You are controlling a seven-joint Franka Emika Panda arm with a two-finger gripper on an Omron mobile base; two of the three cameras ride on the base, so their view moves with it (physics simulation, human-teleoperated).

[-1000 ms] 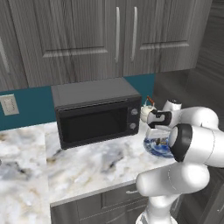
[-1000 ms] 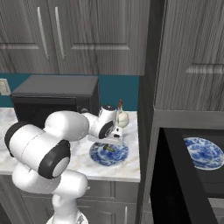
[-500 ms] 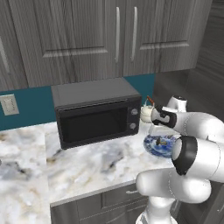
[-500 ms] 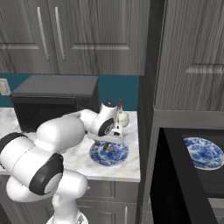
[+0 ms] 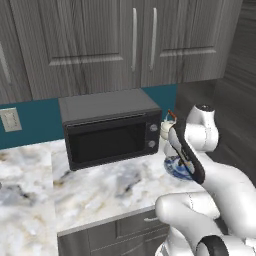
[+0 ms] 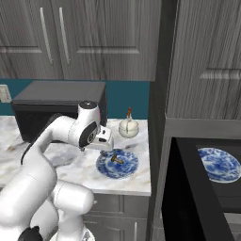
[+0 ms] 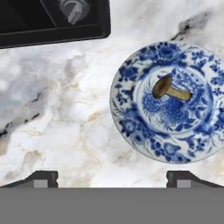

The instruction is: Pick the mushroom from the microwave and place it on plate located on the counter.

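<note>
The small brown mushroom (image 7: 168, 89) lies on its side on the blue patterned plate (image 7: 131, 127), which rests on the marbled counter (image 7: 65, 109). From the right base view the mushroom (image 6: 116, 159) sits mid-plate (image 6: 127, 170). My gripper (image 7: 113, 180) is open and holds nothing; it hangs above the counter just left of the plate, and its hand (image 6: 104, 140) is over the plate's left rim. The microwave (image 6: 186, 155) stands open at the far right. In the left base view the arm hides most of the plate (image 5: 175, 169).
A black toaster oven with two knobs (image 5: 110, 132) stands on the counter left of the plate. A small white pot (image 6: 128, 126) sits behind the plate by the wall. A second blue plate (image 6: 219, 164) lies inside the microwave. A tall dark cabinet (image 6: 202, 61) bounds the counter's right end.
The hand has pulled a little to the left off the plate's middle, and the arm's upper links have swung round. The mushroom and plate have not moved.
</note>
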